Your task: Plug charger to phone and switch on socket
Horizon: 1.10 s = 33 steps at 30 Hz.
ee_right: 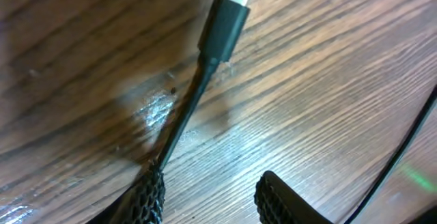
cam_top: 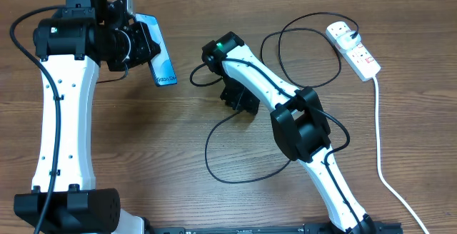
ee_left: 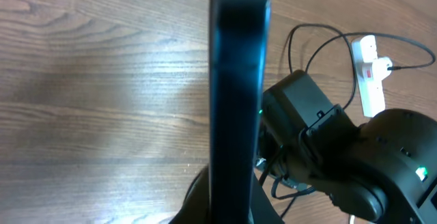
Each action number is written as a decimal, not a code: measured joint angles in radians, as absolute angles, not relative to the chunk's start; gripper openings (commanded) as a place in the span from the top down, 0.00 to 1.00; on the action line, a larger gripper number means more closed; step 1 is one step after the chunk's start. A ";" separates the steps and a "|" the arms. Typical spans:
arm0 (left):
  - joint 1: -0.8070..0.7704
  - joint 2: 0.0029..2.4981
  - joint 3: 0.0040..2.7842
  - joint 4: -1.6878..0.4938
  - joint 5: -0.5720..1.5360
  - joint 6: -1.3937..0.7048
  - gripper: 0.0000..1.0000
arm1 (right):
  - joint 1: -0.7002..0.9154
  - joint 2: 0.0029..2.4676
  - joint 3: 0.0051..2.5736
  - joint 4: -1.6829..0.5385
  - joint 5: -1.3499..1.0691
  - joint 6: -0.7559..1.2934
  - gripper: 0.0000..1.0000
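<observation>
Wooden table [cam_top: 143,155] carries the socket [cam_top: 355,48] at two o'clock. At ten o'clock the left gripper [cam_top: 145,47] clamps the phone [cam_top: 163,64]. Mid-table the right gripper [ee_right: 212,197], jaws apart, hovers nearest the charger [ee_right: 222,26]: its plug tip lies at the gripper's twelve o'clock, long axis toward one.

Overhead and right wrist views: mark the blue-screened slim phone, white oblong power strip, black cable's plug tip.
Blue-screened slim phone [cam_top: 163,61], overhead, screen middle.
White oblong power strip [cam_top: 361,56], overhead, body by switches.
Black cable's plug tip [ee_right: 224,26], right wrist, black housing.
</observation>
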State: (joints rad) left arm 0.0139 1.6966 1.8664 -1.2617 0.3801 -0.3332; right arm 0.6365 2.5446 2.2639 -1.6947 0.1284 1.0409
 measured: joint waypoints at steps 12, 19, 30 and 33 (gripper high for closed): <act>0.014 1.697 1.866 -1.267 0.380 -0.332 0.96 | 0.659 2.512 2.141 -1.699 0.138 1.008 0.63; 0.014 1.697 1.866 -1.248 0.367 -0.333 0.96 | 0.689 2.371 2.122 -1.687 0.133 0.994 0.51; 0.244 1.697 1.866 -1.258 0.334 -0.433 0.96 | 0.744 2.222 2.052 -1.461 -0.038 0.925 0.47; 0.318 1.697 1.866 -1.294 0.324 -0.437 0.96 | 0.821 2.225 1.975 -1.378 -0.052 0.916 0.46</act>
State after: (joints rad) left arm 0.3176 1.6966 1.8664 -1.2942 0.3244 -0.4366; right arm 0.8211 2.2250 1.9747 -1.3777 -0.0525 0.9161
